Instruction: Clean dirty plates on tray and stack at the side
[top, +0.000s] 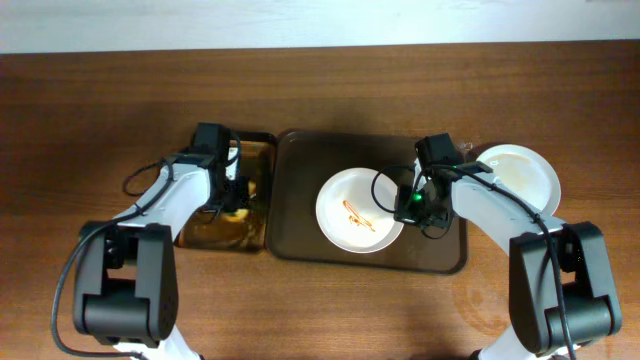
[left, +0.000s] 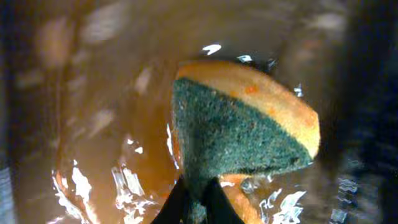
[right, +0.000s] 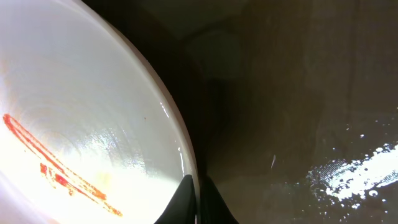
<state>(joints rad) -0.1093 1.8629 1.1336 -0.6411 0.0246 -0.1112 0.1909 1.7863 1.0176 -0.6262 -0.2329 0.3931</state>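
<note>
The sauced plate (top: 340, 198) lies near the middle of the tray (top: 300, 205). It is round, shallow and glossy white. A thin orange-red sauce squiggle (right: 56, 169) runs slantwise across its centre as a few broken, smeared lines. In the right wrist view the glaze catches bright highlights and the rim curves in a clean, thin edge.

The right pincer (right: 196, 200) is closed on that rim at the plate's right side, with one dark finger above the edge and one beneath it.

The tray is dark brown and rectangular, with rounded corners and a low rim. Its floor looks smooth and faintly wet, with speckled glints at the lower right of the right wrist view.

A plain plate (top: 525, 172) of the same white gloss rests on the bare surface (top: 320, 90), just beside the tray's upper right corner and partly hidden by the right arm. Whether more than one plate lies there cannot be told.

The surface is brown with a wood grain running left to right.

To the left, touching the big tray's edge, sits a smaller tray (top: 215, 236), narrower and dark. It is filmed with a shiny yellowish-brown liquid.

The left pincer (left: 196, 202) hangs over it, clamped on the lower corner of a sponge (left: 236, 127). The sponge has a coarse, fibrous green scouring face backed by a softer yellow-orange foam layer, and the wedge-shaped block tilts up to the right.
</note>
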